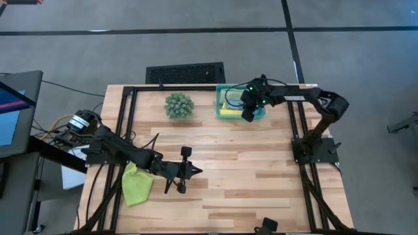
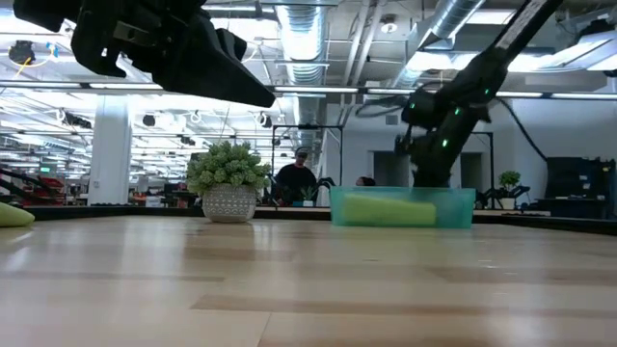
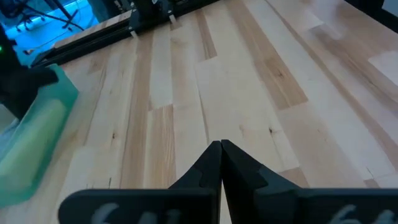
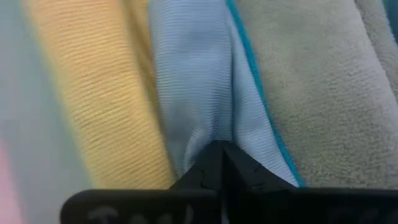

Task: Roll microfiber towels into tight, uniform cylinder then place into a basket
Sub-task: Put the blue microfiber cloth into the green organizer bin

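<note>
Butcher-block desk, far edge — right gripper inside basket, fingers seemingly pinching light blue towel; release gently, lift straight. Left gripper shut, empty.

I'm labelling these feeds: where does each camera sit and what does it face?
High: overhead, straight down; both arms, translucent teal plastic basket.
Low: table height, level; basket, shared with high.
Left wrist: on left arm; shut left end effector over wood.
Right wrist: on right arm; right end effector pinching light blue cloth towel.
</note>
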Controlling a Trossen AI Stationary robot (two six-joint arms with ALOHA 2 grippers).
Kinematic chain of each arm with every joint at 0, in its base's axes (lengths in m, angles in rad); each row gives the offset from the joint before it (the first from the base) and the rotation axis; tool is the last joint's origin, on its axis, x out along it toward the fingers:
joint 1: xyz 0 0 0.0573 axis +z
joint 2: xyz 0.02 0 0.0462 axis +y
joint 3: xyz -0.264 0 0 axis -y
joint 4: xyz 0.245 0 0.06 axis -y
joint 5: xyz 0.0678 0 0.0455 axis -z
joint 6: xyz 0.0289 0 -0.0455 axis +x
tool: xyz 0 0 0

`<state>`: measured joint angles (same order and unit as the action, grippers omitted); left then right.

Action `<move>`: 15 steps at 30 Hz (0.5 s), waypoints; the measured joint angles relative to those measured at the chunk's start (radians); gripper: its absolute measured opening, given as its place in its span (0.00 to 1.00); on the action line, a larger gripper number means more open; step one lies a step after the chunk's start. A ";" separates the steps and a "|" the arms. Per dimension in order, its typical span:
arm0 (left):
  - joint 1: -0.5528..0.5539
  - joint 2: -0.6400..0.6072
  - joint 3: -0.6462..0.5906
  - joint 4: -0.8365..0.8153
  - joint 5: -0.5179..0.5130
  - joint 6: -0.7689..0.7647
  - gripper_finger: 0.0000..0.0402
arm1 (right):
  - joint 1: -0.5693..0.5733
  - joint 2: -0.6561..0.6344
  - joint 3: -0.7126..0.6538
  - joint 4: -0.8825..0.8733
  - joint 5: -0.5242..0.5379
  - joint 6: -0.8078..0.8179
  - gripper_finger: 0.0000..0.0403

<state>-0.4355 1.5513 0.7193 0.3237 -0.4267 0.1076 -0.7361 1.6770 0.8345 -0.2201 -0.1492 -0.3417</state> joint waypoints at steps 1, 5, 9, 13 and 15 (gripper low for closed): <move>0.000 0.000 0.000 0.000 0.000 -0.001 0.00 | 0.004 0.015 0.008 0.009 0.016 0.000 0.08; 0.000 0.000 0.000 0.000 0.000 -0.007 0.00 | 0.016 0.027 0.043 -0.024 0.023 -0.005 0.10; 0.000 0.000 0.000 -0.002 0.000 -0.034 0.00 | 0.029 -0.034 0.079 -0.081 0.023 0.023 0.11; -0.002 0.000 0.000 -0.008 0.001 -0.062 0.00 | 0.029 -0.112 0.106 -0.163 0.022 0.056 0.20; -0.003 0.000 0.000 -0.015 0.001 -0.078 0.00 | 0.027 -0.145 0.107 -0.202 0.024 0.075 0.26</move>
<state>-0.4385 1.5513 0.7197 0.3087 -0.4259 0.0297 -0.7088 1.5319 0.9417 -0.4226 -0.1256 -0.2672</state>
